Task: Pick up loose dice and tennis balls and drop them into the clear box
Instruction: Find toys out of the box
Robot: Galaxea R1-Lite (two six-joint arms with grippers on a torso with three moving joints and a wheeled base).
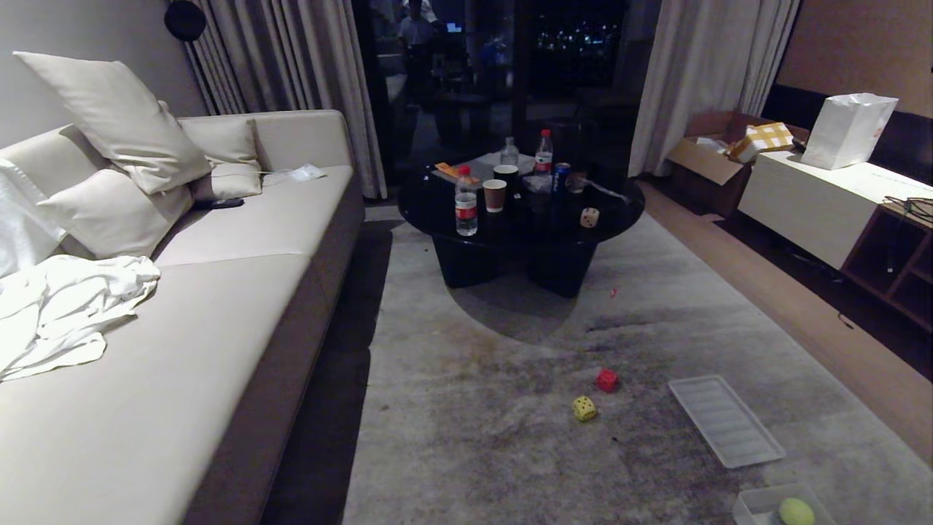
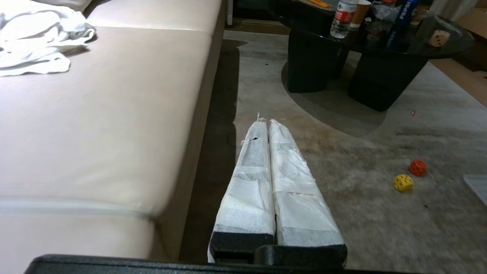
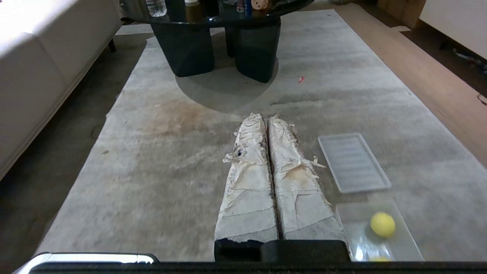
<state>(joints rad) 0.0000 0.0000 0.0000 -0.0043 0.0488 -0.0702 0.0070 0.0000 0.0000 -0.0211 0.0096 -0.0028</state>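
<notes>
- The left gripper (image 2: 268, 123) has its fingers (image 2: 253, 182) pressed together with nothing between them, hanging above the rug's edge beside the sofa. Neither arm shows in the head view.
- The right gripper (image 3: 264, 118) is likewise closed and empty, poised over the rug (image 3: 171, 152).
- The clear box (image 3: 403, 236) sits just beside the right fingers (image 3: 296, 190), at about five o'clock in the head view, with one tennis ball (image 3: 382, 224) already inside; a second yellow shape at the frame's edge cannot be identified.
- The ribbed clear lid (image 1: 725, 419) lies flat on the rug just beyond the box; it is not the target.
- The yellow die (image 1: 584, 408) and red die (image 1: 606, 380) lie near each other on the rug at about six o'clock from the counter, well apart from both grippers.
- Judged step: approach a floor die. I would take the yellow one first, being nearer, opening the fingers wide before descending and squaring them to flat faces so it does not roll.
- The beige die (image 1: 590, 217) rests on the black round counter (image 1: 627, 211) at its four o'clock edge, among bottles and cups.
- The rug is stained, short-piled and flat; wooden floor runs along its right.
- A pale sofa (image 1: 240, 277) with cushions and a white cloth fills the left; curtains and a dark window stand behind.
</notes>
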